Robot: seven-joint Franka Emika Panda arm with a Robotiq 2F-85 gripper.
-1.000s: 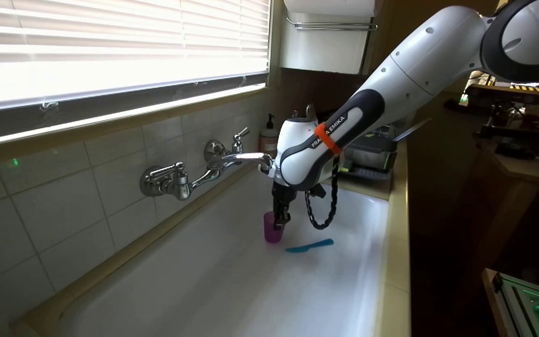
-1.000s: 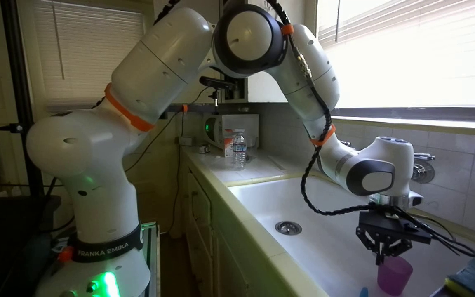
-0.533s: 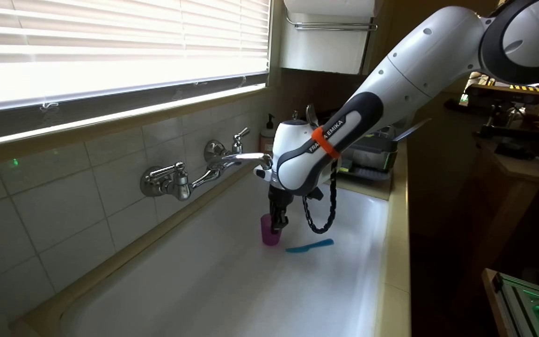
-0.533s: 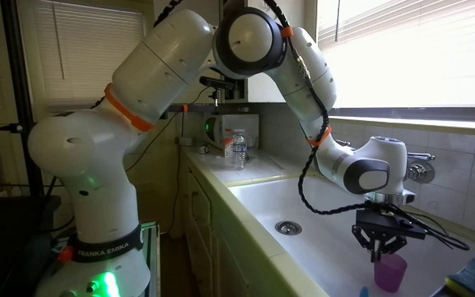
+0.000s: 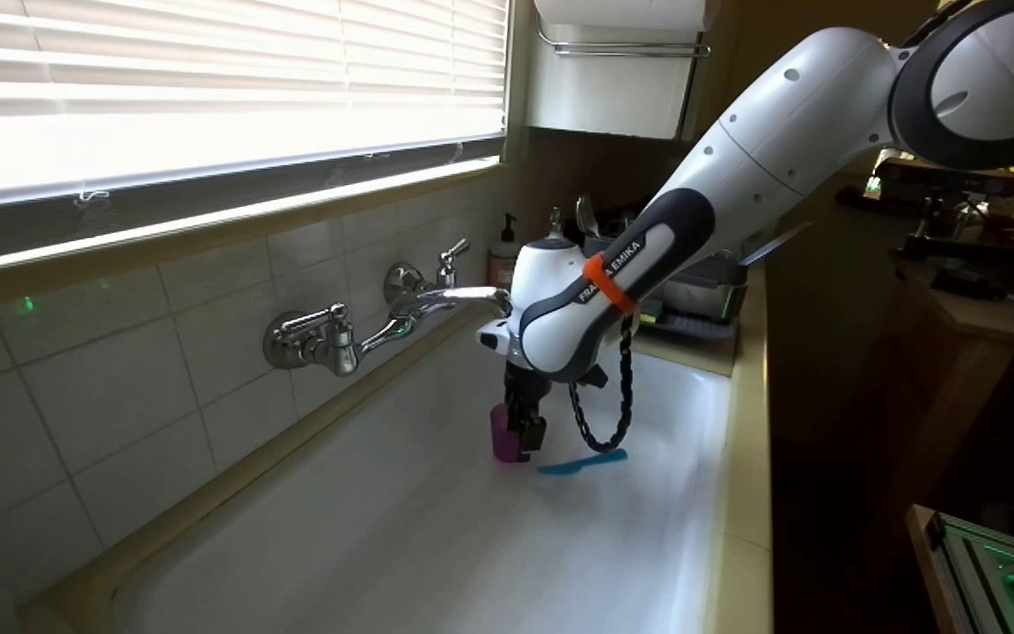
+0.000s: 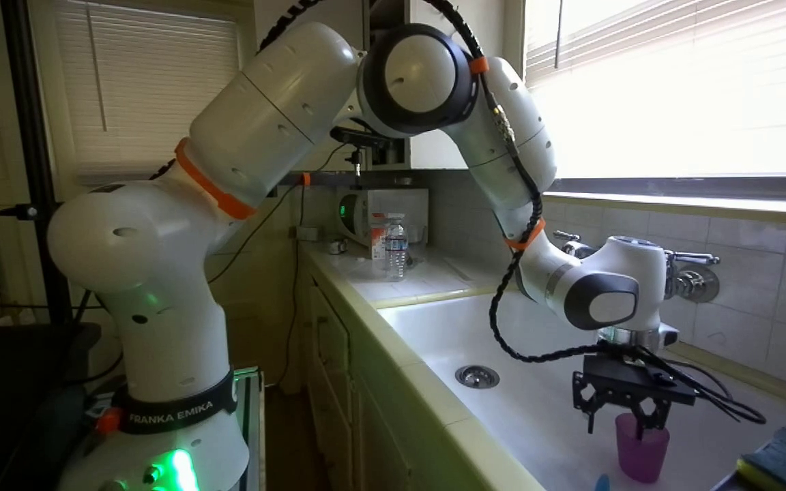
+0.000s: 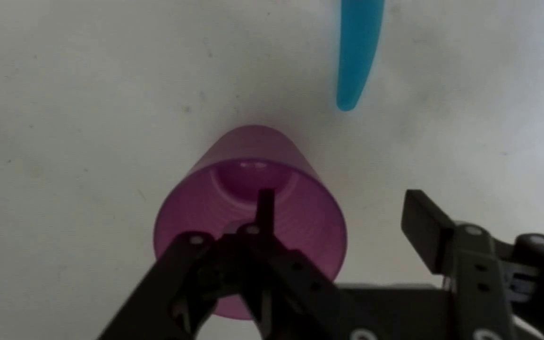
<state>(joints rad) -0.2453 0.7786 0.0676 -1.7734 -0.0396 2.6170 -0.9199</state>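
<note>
Hanging fingers [image 7: 420, 224]: spread well apart, holding nothing. One was at the cup's mouth and its partner was outside, so the cup's side was between them.
Purple cup [image 6: 642, 460]: it stood mouth up on the floor of the white sink [image 5: 437, 546].
Cup mouth: the tip over it seemed to dip inside, but I could not tell how deep, or if it touched the side. If it leaned on the edge, the cup could have tipped, because it looked thin and light.
Cup side: it got narrower toward the bottom. A squeeze near the top could have slipped, and a very hard one could have bent it.
Sink floor: it looked smooth, so a little nudge could have made the cup slide. Going down too far could have jammed the outside tip on it.
Blue knife [image 7: 358, 52]: it lay near the cup, not touching. A falling cup could have rolled onto it or knocked it away.
Tap spout [image 5: 463, 295]: it looked very close to the robot arm [image 5: 762, 123]. I could not tell if they touched, but swinging that way could have made a bump.
Black cord [image 5: 625, 379]: its loop hung down, so it could have caught on something.
</note>
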